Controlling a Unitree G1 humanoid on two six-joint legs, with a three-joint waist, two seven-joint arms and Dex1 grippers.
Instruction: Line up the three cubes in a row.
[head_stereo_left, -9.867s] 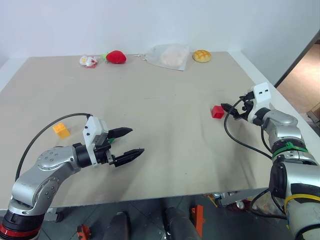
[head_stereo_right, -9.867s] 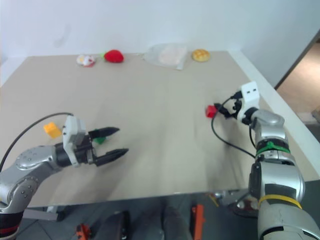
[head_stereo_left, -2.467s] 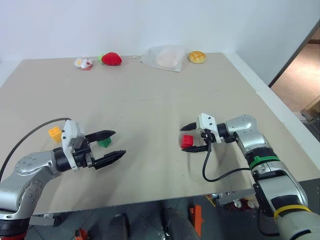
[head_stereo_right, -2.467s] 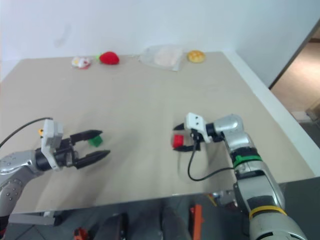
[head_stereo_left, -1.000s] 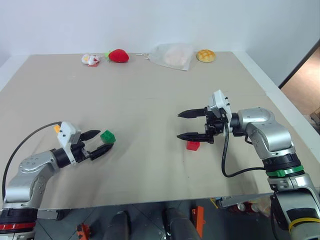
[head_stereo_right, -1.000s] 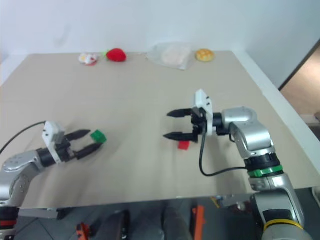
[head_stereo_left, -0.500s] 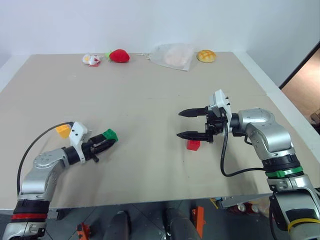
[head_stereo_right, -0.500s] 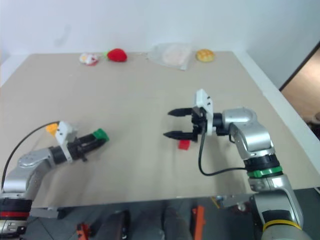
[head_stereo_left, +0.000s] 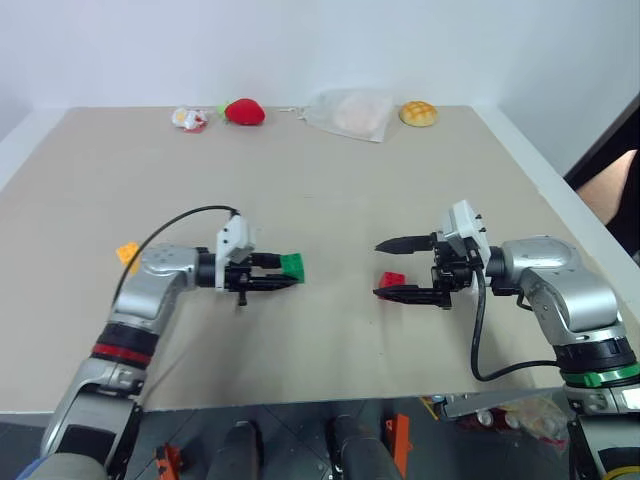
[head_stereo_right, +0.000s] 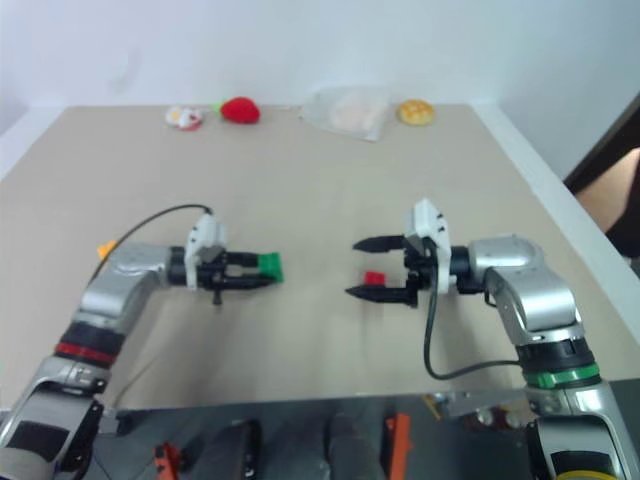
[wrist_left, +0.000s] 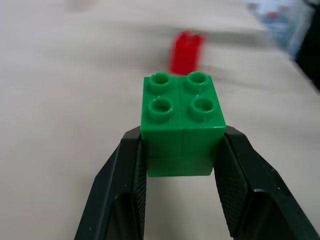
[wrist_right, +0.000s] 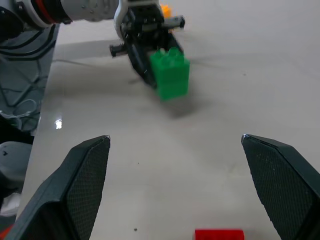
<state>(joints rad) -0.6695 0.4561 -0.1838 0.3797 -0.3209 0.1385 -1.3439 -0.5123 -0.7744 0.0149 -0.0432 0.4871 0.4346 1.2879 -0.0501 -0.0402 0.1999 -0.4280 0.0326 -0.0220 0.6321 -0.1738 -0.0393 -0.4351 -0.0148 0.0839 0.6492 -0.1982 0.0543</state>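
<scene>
Green cube (head_stereo_left: 293, 264), red cube (head_stereo_left: 391, 279), yellow-orange cube (head_stereo_left: 127, 252) at left on beige table (head_stereo_left: 330, 190). Black fingers (wrist_left: 235, 195) w/ crosshatch pads. Red strawberry (head_stereo_left: 243, 112), golden bun (head_stereo_left: 418, 114) up top.

Centre gap: bare bench (head_stereo_left: 330, 220) between left hand (head_stereo_left: 290, 274) gripping green cube (head_stereo_left: 293, 265) and red cube (head_stereo_left: 392, 279).
Obstacle right: spread right hand (head_stereo_left: 386, 268) brackets red cube.
Obstacle left: yellow-orange cube (head_stereo_left: 127, 252) beside left arm.
Far edge: strawberry (head_stereo_left: 243, 112), bag (head_stereo_left: 350, 112), bun (head_stereo_left: 417, 114).
</scene>
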